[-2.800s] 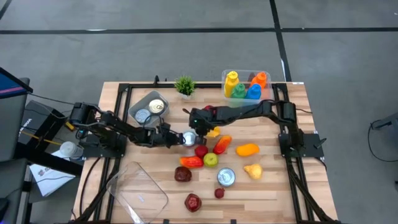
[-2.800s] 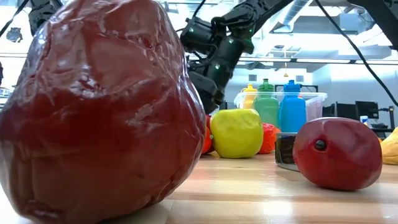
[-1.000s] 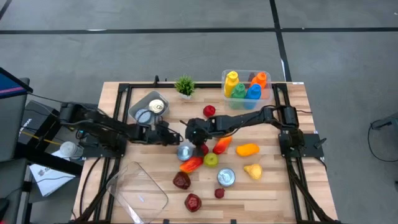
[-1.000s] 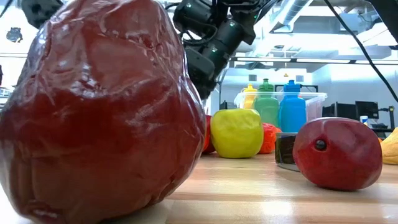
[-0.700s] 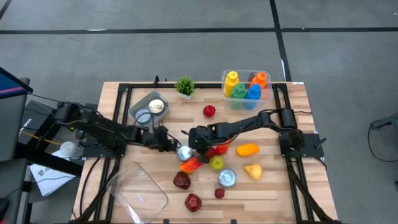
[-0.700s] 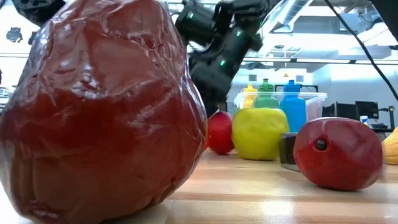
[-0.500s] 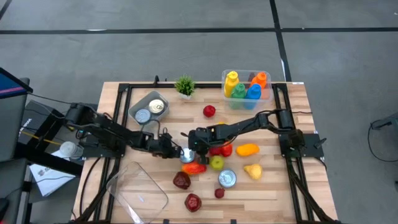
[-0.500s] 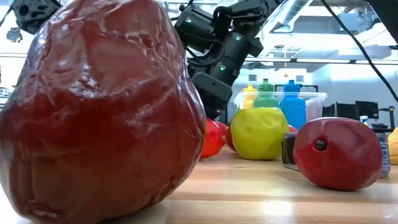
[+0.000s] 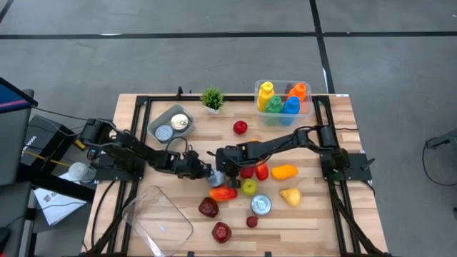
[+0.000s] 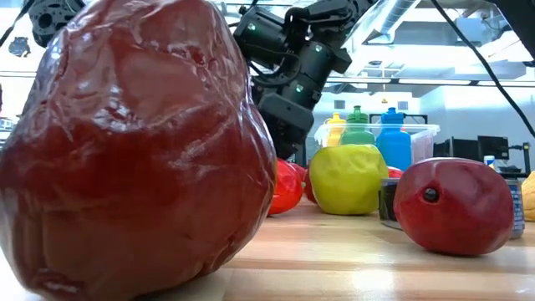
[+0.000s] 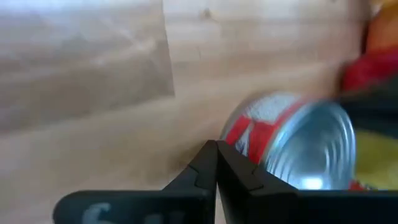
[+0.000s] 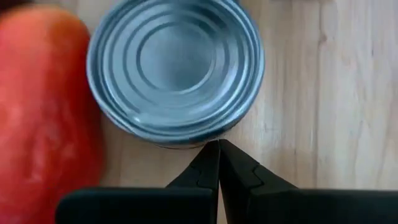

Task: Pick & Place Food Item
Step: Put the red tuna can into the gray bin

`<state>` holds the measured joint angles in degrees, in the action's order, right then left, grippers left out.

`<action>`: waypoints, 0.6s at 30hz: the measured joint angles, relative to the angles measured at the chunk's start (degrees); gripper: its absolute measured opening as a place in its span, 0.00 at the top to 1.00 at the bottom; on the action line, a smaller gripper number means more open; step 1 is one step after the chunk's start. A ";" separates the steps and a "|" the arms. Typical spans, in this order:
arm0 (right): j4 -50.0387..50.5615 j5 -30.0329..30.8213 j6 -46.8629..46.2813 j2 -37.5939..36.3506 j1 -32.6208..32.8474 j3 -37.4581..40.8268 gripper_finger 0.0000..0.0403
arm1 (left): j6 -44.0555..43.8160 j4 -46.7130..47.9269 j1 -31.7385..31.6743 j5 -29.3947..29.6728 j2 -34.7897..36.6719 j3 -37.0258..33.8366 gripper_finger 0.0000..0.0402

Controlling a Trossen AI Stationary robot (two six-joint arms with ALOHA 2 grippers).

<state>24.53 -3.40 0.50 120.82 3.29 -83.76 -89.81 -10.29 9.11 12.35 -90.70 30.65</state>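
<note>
Left gripper nearer tin can, red pepper shifted

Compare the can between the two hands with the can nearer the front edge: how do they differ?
The can between the hands has the left hand and right hand right beside it; the front can has neither hand near it.

The first sits against the red pepper; the front can lies just in front of the green apple.

In the left wrist view the first shows a red label; the front can's side cannot be read.

Both show a silver end.
</note>
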 joint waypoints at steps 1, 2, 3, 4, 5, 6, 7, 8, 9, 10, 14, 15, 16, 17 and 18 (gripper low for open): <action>0.13 -0.09 0.34 -0.02 -0.04 -0.53 1.00 | 0.05 -0.02 -0.35 0.78 0.00 0.00 1.00; 0.15 -0.24 0.70 -0.04 -0.03 -0.93 1.00 | 0.10 -0.18 -0.72 1.70 0.00 0.03 1.00; 0.03 -0.41 0.99 -0.05 0.01 -1.34 1.00 | 0.04 -0.93 -1.14 2.60 0.02 0.26 1.00; -1.08 -0.35 1.22 -0.05 0.02 -1.74 1.00 | 0.04 -2.54 -1.47 2.95 0.06 0.62 1.00; -1.85 -0.34 1.25 -0.21 0.04 -2.52 1.00 | -0.16 -3.12 -1.72 3.48 0.21 0.73 1.00; -2.54 -0.47 1.23 -0.44 0.04 -3.14 1.00 | -0.11 -4.09 -1.90 3.86 0.22 0.83 1.00; -2.00 -0.58 1.22 -0.57 0.02 -3.64 1.00 | 0.08 -4.70 -2.16 3.98 0.22 0.83 1.00; -1.50 -0.90 1.24 -0.46 -0.01 -4.17 1.00 | 0.68 -5.08 -2.32 4.30 0.22 0.80 1.00; -1.20 -1.20 1.41 -0.22 -0.20 -4.76 1.00 | 0.98 -5.39 -2.56 4.36 0.22 0.75 1.00; -0.75 -1.26 1.46 -0.16 -0.42 -5.38 1.00 | 1.50 -5.51 -2.84 4.40 0.22 0.70 1.00; 1.40 -1.27 1.59 -0.32 -1.20 -6.77 1.00 | 6.40 -1.74 -4.55 3.78 3.69 0.61 1.00; 1.90 -1.26 1.75 -0.43 -1.22 -6.95 1.00 | 7.10 0.57 -4.96 3.29 5.25 0.66 1.00; 2.39 -1.28 2.18 -0.88 -1.22 -6.88 1.00 | 7.67 4.07 -5.28 2.39 7.59 0.63 1.00; 2.97 -1.29 2.69 -1.30 -1.16 -6.81 1.00 | 8.48 7.77 -5.51 1.57 10.43 0.63 1.00; 2.36 -1.29 2.85 -1.49 -1.00 -6.90 1.00 | 8.84 11.31 -5.56 0.32 13.25 0.79 1.00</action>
<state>26.90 -4.69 3.34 119.32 2.29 -90.66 -80.98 1.02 3.55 12.67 -77.45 31.45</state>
